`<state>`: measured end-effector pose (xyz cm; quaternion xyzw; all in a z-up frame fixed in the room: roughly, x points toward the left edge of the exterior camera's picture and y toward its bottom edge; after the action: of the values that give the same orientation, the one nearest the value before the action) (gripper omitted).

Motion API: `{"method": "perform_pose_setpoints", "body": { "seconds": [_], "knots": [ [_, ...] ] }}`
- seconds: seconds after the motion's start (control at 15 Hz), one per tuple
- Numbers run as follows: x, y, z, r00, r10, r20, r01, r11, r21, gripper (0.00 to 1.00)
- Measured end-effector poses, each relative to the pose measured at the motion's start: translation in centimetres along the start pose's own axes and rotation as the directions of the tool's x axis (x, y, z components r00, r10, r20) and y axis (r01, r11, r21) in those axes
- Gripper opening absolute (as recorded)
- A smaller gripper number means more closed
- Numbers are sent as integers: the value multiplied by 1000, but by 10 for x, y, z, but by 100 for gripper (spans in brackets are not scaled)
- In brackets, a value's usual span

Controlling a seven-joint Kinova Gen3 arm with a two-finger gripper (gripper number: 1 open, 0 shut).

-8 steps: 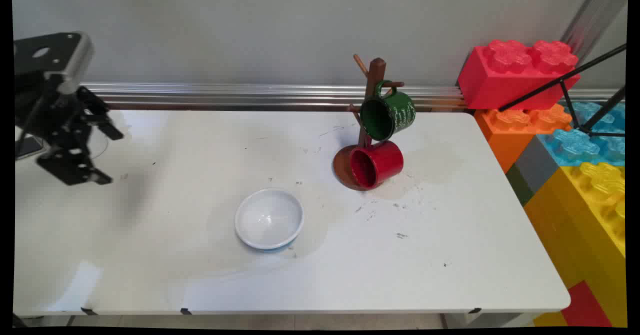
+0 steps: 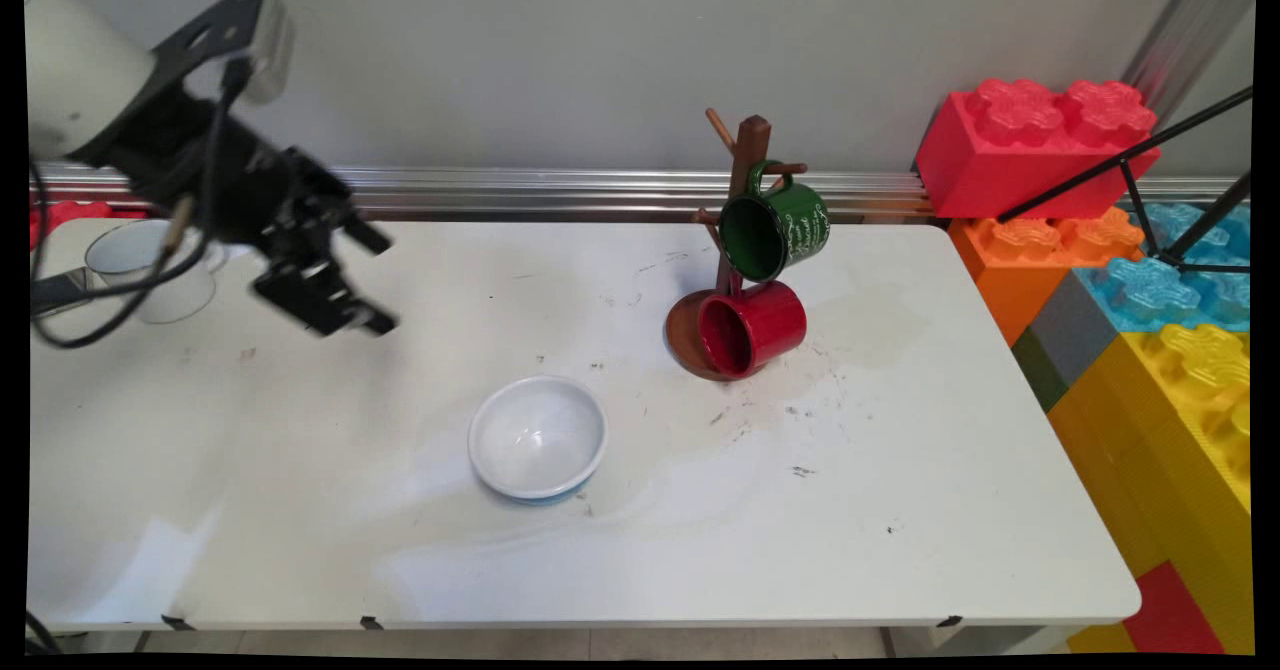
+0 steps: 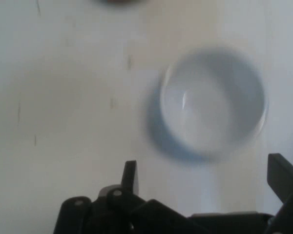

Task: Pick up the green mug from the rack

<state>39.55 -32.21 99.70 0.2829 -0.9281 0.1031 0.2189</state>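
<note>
My gripper (image 2: 378, 285) hangs open above the table's left part, fingers spread and pointing right and down, holding nothing. In the hand view my gripper (image 3: 205, 170) is also open, with one fingertip (image 3: 130, 171) low left and the other at the right edge. A white bowl (image 2: 538, 437) (image 3: 213, 107) with a blue underside stands on the table, right of and nearer than the gripper, empty. A white mug (image 2: 150, 268) stands at the table's far left, behind the arm.
A brown wooden mug tree (image 2: 740, 210) stands at the back right, with a green mug (image 2: 775, 232) hung on a peg and a red mug (image 2: 752, 328) on a lower one. Big coloured toy bricks (image 2: 1120, 280) are stacked past the table's right edge.
The arm has swung right and up from the left edge toward the table's middle, uncovering the white mug. The gripper stays open. Bowl and mugs have not moved.
</note>
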Motion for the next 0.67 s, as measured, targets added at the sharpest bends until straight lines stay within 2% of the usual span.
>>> {"method": "perform_pose_setpoints", "body": {
  "seconds": [0.13, 0.27, 0.47, 0.67],
  "knots": [
    [21, 4, 2, 994, -40, -99, 40, 999, 1, 100],
    [40, 8, 2, 981, -68, -183, 69, 998, 3, 100],
    [55, 9, 5, 961, -96, -258, 101, 995, 7, 100],
    [67, 10, 10, 949, -106, -296, 115, 993, 12, 100]
  ]
}}
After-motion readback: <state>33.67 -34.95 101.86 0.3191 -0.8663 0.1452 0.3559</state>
